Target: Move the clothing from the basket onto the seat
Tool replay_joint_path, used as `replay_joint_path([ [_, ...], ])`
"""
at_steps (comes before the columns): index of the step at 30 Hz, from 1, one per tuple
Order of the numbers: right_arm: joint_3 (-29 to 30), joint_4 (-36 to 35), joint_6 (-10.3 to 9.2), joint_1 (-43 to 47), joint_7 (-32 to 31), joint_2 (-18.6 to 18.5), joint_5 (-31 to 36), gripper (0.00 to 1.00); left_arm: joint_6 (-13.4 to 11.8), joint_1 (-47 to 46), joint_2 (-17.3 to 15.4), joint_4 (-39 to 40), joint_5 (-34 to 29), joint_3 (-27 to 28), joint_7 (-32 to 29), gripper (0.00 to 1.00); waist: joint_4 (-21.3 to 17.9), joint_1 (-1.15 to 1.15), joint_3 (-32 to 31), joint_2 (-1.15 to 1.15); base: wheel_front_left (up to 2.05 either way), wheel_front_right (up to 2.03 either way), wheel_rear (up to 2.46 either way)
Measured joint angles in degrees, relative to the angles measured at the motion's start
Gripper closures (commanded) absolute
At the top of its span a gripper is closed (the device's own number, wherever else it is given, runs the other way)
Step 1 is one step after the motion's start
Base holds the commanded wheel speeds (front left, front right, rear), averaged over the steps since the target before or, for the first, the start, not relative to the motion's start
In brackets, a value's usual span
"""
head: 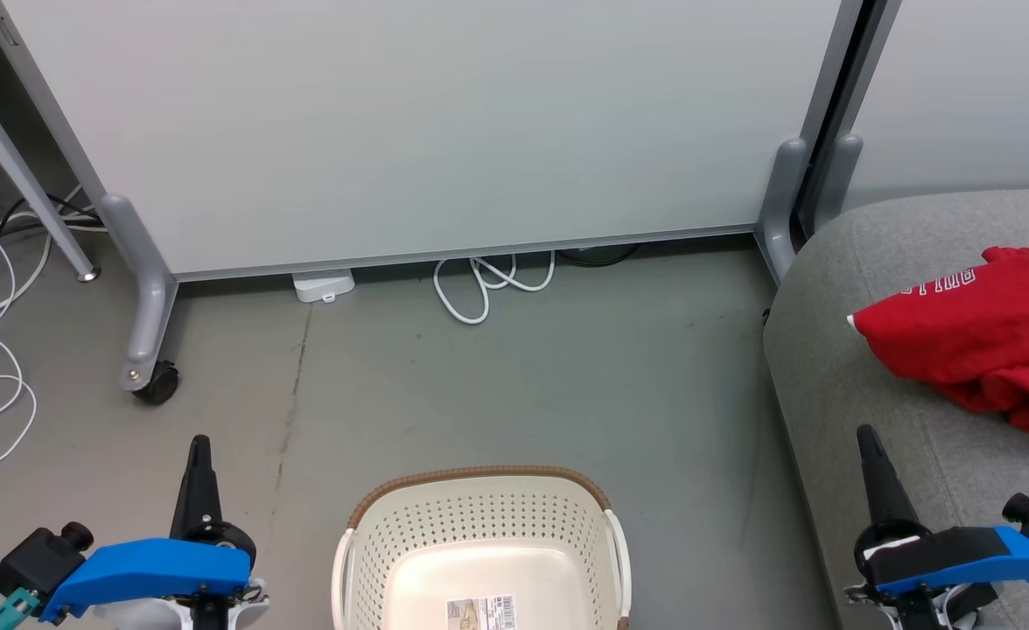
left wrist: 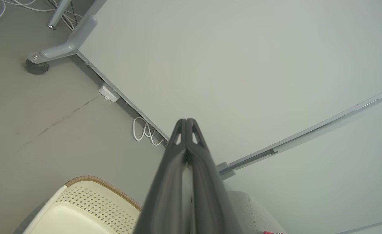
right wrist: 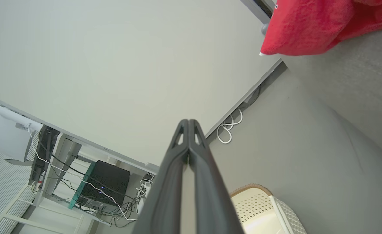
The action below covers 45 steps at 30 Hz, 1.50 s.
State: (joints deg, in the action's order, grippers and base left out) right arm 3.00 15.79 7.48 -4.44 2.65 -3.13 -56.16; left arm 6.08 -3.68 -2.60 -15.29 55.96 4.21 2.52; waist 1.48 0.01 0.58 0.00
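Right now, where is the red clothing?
Head view, far right: the clothing lies bunched on the seat, ahead of the right gripper.

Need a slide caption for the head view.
Red clothing lies on the seat; the basket bottom in view holds just a label; left gripper and right gripper shut, empty.

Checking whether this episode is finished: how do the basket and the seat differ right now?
The basket is cream perforated plastic; the seat is grey fabric and far larger. The basket's visible inside shows just a label; the seat carries the red clothing. Both have rounded corners.
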Motion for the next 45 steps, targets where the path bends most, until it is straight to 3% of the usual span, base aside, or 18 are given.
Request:
replay_joint_path([
  [45,2.54,-0.70,0.00,-1.42,-6.44,0.12,-24.82,1.00,-0.16,-1.51,-0.12,1.88,24.95,1.59,-6.25,1.00,-0.93,0.00,-0.40,0.00,0.00,0.00,0.00],
])
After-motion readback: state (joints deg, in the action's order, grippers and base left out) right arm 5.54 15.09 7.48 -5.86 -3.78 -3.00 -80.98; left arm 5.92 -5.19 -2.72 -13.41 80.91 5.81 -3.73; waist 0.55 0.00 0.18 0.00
